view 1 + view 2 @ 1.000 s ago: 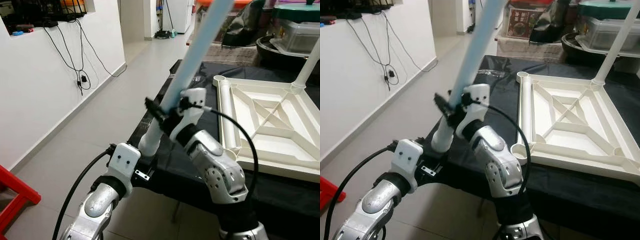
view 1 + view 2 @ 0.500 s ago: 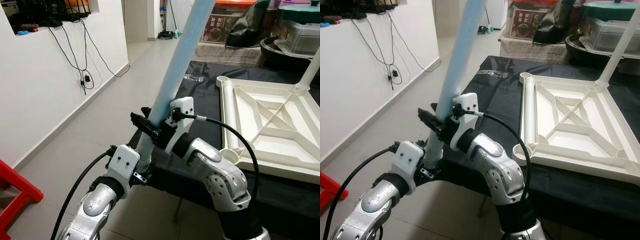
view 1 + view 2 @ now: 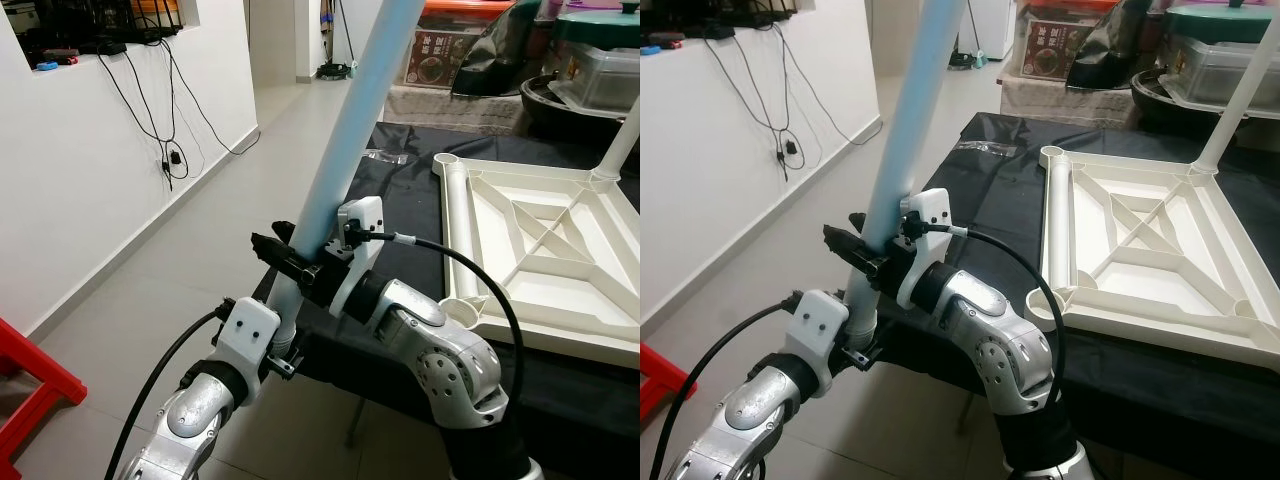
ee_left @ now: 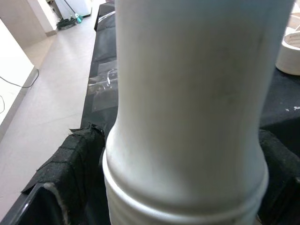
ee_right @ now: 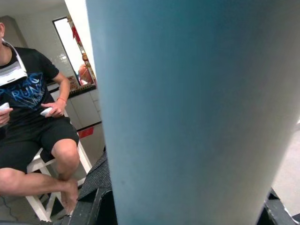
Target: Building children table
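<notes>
The pale blue table leg [image 3: 350, 140] slants upward, clenched low down by the right pincer [image 3: 290, 262], with the left pincer [image 3: 282, 335] gripping its white threaded end just below. Beside them, the upturned white tabletop [image 3: 540, 255] lies on the black-covered bench [image 3: 400, 190].

Light blue table leg [image 3: 352, 150]: long round tube, tilted, upper end leaning up and away out of frame, lower end whitish with a threaded ring, near the table's left front edge. It is gripped at two heights, lower and mid. White tabletop [image 3: 545, 250] lies upside down on black-covered surface, ribbed underside up, diagonal braces, round corner sockets. One white leg [image 3: 622, 140] already stands in far corner socket.
</notes>
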### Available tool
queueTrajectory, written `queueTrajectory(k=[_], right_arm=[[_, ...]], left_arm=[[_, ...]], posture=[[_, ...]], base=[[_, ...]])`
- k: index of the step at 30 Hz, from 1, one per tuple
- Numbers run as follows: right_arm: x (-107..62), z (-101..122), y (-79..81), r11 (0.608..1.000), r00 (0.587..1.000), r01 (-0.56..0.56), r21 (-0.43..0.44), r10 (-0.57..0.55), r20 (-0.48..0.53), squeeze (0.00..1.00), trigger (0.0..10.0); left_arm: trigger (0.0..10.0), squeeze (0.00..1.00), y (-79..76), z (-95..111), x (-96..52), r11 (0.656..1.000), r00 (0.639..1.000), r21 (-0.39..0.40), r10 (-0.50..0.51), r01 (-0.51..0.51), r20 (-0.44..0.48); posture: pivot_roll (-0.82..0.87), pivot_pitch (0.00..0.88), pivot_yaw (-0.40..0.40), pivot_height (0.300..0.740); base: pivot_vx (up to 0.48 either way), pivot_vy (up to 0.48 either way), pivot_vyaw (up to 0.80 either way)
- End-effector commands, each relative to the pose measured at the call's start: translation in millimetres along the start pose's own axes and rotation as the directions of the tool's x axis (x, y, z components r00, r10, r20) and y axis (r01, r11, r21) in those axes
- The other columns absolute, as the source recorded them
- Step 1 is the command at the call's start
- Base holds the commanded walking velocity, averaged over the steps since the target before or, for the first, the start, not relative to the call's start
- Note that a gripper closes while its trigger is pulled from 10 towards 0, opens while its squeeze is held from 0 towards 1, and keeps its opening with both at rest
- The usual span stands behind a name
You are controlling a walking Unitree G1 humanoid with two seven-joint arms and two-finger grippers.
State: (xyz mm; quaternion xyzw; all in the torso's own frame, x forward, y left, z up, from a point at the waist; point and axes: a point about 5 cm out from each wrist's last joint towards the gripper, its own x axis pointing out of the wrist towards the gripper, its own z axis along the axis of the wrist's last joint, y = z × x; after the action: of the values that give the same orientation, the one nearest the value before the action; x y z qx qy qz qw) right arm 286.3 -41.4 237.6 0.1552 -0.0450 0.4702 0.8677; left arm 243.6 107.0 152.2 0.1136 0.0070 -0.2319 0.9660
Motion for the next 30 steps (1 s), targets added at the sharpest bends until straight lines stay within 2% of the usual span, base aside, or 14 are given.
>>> queueTrajectory(k=[1, 2, 3, 5, 6, 16, 17, 18, 19, 20, 23, 24, 25, 30], right_arm=[[-1.4, 5, 3.3, 1.0, 0.999, -0.021, 0.011, 0.021, 0.025, 0.0, 10.0], [-1.4, 5, 3.3, 1.0, 0.999, -0.021, 0.011, 0.021, 0.025, 0.0, 10.0], [-1.4, 6, 3.8, 1.0, 0.999, -0.025, 0.013, 0.025, 0.025, 0.0, 10.0], [-1.4, 6, 3.8, 1.0, 0.999, -0.025, 0.013, 0.025, 0.025, 0.0, 10.0], [-1.3, 6, 4.9, 0.999, 0.999, -0.033, 0.016, 0.032, 0.025, 0.0, 10.0], [-0.7, 2, 7.5, 0.999, 0.999, -0.041, 0.002, 0.041, 0.011, 0.0, 10.0], [-1.5, 1, 6.6, 0.999, 0.999, -0.042, -0.001, 0.042, 0.006, 0.0, 10.0], [-2.8, 0, 6.0, 0.999, 0.999, -0.051, -0.012, 0.051, 0.003, 0.12, 10.0], [-2.8, 0, 6.0, 0.999, 0.999, -0.051, -0.012, 0.051, 0.003, 0.12, 10.0], [-5.1, -2, 4.8, 0.998, 0.998, -0.064, -0.016, 0.064, -0.011, 1.0, 10.0], [-9.6, -5, 1.5, 0.996, 0.996, -0.083, -0.022, 0.082, -0.042, 1.0, 10.0], [-12.5, -6, -0.3, 0.994, 0.993, -0.105, -0.018, 0.104, -0.059, 0.0, 10.0], [-16.9, -7, -3.3, 0.989, 0.986, -0.145, -0.003, 0.144, -0.082, 0.0, 10.0], [-22.0, -6, -7.5, 0.985, 0.98, -0.173, 0.004, 0.173, -0.1, 0.0, 10.0]], left_arm=[[9.8, 0.0, -3.7, -3, -0.4, 1.0, 1.0, 0.001, -0.013, 0.013, -0.008], [9.8, 0.0, -3.7, -3, -0.4, 1.0, 1.0, 0.001, -0.013, 0.013, -0.008], [2.1, 0.0, -4.1, -4, -0.9, 1.0, 1.0, -0.002, -0.016, 0.016, -0.007], [2.1, 0.0, -4.1, -4, -0.9, 1.0, 1.0, -0.002, -0.016, 0.016, -0.007], [0.0, 0.0, -4.2, -4, -1.6, 1.0, 1.0, -0.005, -0.019, 0.019, 0.0], [0.0, 0.0, -2.3, -4, -1.9, 1.0, 1.0, 0.005, -0.012, 0.012, 0.015], [5.3, 0.0, -2.1, -5, -2.1, 1.0, 1.0, -0.005, -0.011, 0.011, 0.007], [10.0, 0.0, -2.1, -6, -2.4, 1.0, 1.0, -0.025, -0.016, 0.016, 0.002], [10.0, 0.0, -2.1, -6, -2.4, 1.0, 1.0, -0.025, -0.016, 0.016, 0.002], [10.0, 0.0, -2.7, -6, -4.1, 0.998, 1.0, -0.05, -0.031, 0.031, 0.004], [10.0, 0.0, -4.3, -7, -10.5, 0.99, 0.997, -0.118, -0.081, 0.082, 0.015], [10.0, 0.0, -6.0, -9, -16.8, 0.976, 0.99, -0.167, -0.141, 0.141, 0.015], [10.0, 0.0, -4.7, -12, -26.8, 0.95, 0.978, -0.235, -0.21, 0.207, 0.013], [10.0, 0.0, -1.7, -15, -36.4, 0.924, 0.963, -0.281, -0.271, 0.261, 0.001]], posture=[[0.18, 0.023, -0.012, 0.74], [0.18, 0.023, -0.012, 0.74], [0.18, 0.023, -0.01, 0.74], [0.18, 0.023, -0.01, 0.74], [0.18, 0.023, -0.012, 0.74], [0.18, 0.019, -0.014, 0.74], [0.17, 0.017, -0.013, 0.74], [0.17, 0.017, -0.014, 0.74], [0.17, 0.017, -0.014, 0.74], [0.18, 0.014, -0.016, 0.74], [0.18, 0.014, -0.017, 0.74], [0.18, 0.011, -0.018, 0.74], [0.18, 0.011, -0.018, 0.74], [0.18, 0.008, -0.02, 0.74]], base=[[0.0, 0.0, 0.0], [0.0, 0.0, 0.0], [0.0, 0.0, 0.0], [0.0, 0.0, 0.0], [0.0, 0.0, 0.0], [0.0, 0.0, 0.0], [0.0, 0.0, 0.0], [0.0, 0.0, 0.0], [0.0, 0.0, 0.0], [0.0, 0.0, 0.0], [0.0, 0.0, 0.0], [0.0, 0.0, 0.0], [0.0, 0.0, 0.0], [0.0, 0.0, 0.0]])
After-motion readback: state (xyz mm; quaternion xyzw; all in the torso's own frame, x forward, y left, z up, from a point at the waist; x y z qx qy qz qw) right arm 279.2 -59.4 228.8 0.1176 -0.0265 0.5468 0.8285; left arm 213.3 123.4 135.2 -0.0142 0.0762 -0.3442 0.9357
